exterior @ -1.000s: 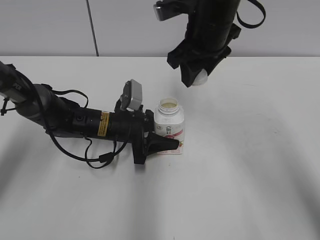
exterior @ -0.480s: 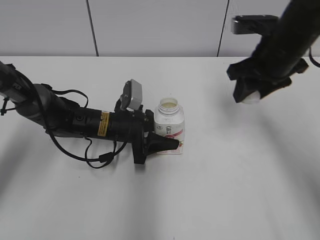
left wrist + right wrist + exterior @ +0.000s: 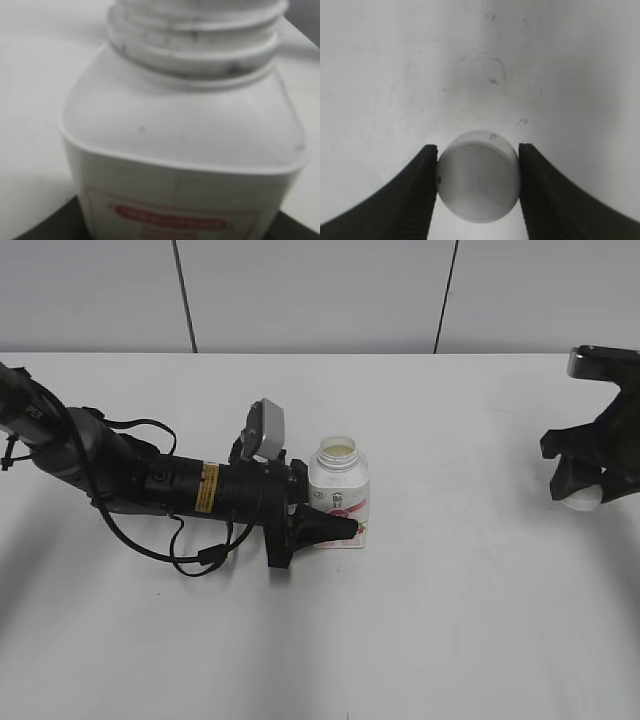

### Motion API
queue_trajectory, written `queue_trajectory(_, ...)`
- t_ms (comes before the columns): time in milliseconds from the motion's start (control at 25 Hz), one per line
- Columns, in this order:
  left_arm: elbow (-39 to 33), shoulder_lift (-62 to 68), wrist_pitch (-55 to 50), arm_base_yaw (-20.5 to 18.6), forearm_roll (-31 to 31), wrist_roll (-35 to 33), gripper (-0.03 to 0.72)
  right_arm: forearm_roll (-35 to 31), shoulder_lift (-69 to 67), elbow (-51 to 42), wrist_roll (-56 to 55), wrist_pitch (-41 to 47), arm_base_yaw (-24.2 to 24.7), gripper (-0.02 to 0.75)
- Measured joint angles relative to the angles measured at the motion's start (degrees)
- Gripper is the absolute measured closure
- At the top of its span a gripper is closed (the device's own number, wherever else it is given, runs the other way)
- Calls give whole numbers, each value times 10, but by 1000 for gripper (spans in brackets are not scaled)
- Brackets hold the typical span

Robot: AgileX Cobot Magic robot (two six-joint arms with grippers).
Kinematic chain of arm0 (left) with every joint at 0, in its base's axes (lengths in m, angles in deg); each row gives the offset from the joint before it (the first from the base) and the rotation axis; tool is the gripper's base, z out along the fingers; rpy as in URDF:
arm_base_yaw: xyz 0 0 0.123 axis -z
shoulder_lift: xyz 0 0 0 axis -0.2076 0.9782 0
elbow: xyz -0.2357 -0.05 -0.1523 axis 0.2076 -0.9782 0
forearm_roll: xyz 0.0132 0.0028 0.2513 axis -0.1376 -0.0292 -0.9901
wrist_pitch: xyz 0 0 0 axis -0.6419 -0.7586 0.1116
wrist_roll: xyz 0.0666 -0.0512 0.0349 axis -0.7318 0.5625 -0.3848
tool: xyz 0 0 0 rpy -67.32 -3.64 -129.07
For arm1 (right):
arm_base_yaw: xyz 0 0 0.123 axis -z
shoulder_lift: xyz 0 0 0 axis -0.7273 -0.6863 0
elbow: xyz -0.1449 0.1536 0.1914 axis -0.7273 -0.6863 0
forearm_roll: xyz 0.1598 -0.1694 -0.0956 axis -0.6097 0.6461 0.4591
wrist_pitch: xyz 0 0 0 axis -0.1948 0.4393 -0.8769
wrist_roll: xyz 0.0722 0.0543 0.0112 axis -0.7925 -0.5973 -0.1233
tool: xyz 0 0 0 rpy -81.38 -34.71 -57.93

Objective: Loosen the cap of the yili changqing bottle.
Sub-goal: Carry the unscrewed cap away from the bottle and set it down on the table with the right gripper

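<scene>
1. Table (image 3: 450,640): white, bare surface around the work.
2. Left gripper (image 3: 320,527): lying low, clamped on the bottle's lower body.
3. Yili changqing bottle (image 3: 338,490): upright at table centre, neck open, threads exposed in the left wrist view (image 3: 185,125).
4. Right gripper (image 3: 585,485): far right, closed on the cap.
5. Cap (image 3: 478,176): pinched between both fingers, well apart from the bottle.

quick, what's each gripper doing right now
Left gripper: shut on the bottle, which stands open.
Right gripper: shut on the cap, above the table.
</scene>
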State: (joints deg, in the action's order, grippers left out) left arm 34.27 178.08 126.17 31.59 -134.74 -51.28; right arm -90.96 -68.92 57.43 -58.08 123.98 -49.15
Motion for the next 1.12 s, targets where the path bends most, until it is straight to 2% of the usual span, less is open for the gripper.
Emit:
queue_trajectory(280,0,0,0,0,-1,0,311,2,-54,-2,0,-52,0,350)
queue_trajectory(1120,0,0,0,0,-1,0,311,2,-80,-2,1,-87,1,350)
